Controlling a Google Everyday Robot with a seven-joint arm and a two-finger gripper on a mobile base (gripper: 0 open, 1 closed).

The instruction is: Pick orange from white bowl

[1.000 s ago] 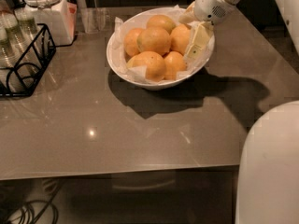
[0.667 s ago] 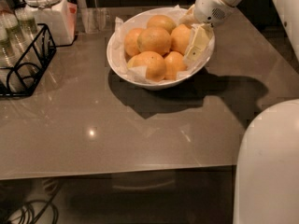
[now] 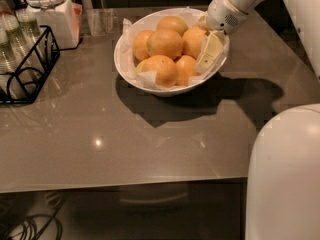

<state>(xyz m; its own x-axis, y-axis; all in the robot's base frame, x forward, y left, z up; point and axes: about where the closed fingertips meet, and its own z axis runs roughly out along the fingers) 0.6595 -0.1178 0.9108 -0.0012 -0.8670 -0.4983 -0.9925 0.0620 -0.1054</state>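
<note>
The white bowl (image 3: 130, 66) stands at the back middle of the grey table, lined with crumpled white paper. It holds several yellow-orange oranges. One orange (image 3: 193, 39) lies at the bowl's right side. My gripper (image 3: 206, 50) reaches down from the upper right into the right side of the bowl. It sits against that orange and just inside the bowl's right wall. Other oranges (image 3: 164, 43) lie to its left.
A white lidded jar (image 3: 47, 11) and a clear glass (image 3: 100, 21) stand at the back left. A black wire rack (image 3: 25, 69) with glasses is at the left edge. My white body (image 3: 285, 174) fills the lower right. Cables lie on the floor below the table.
The gripper has barely moved. It stays at the right side of the bowl against the same orange.
</note>
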